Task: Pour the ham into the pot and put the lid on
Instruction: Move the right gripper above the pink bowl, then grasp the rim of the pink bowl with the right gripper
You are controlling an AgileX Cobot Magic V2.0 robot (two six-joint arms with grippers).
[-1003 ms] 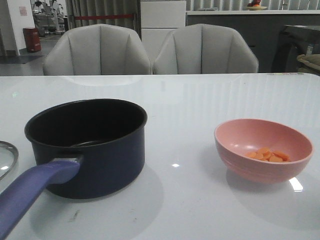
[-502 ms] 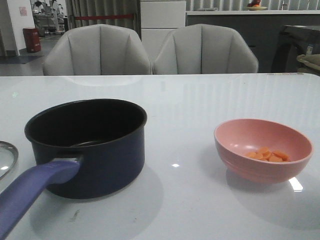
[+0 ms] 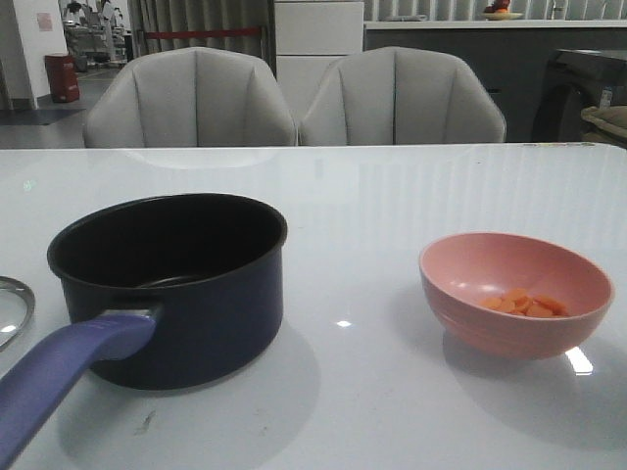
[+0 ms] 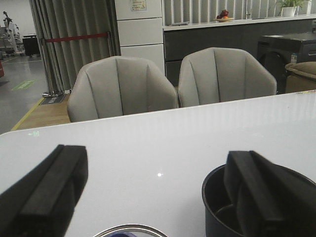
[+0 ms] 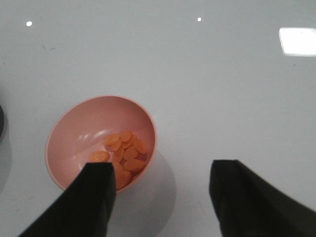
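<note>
Right wrist view shows my right fingers (image 5: 163, 197) spread wide, empty, hanging above the pink bowl (image 5: 69, 143), where the ham (image 5: 122, 155) lies unpoured. My left fingers (image 4: 153, 197) are wide too, holding nothing, near the pot (image 3: 171, 284), which looks empty. Only part of the lid shows, flat on the surface (image 3: 372, 196) just left of the pot. Nothing is done yet: grasp, pour and cover all remain.

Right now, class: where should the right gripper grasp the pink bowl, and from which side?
Grip the pink bowl by its thin rim, coming down from above: the bowl sits upright and open, its walls flare outward, and the right gripper hangs open above it. Pinch the rim away from the ham.
</note>
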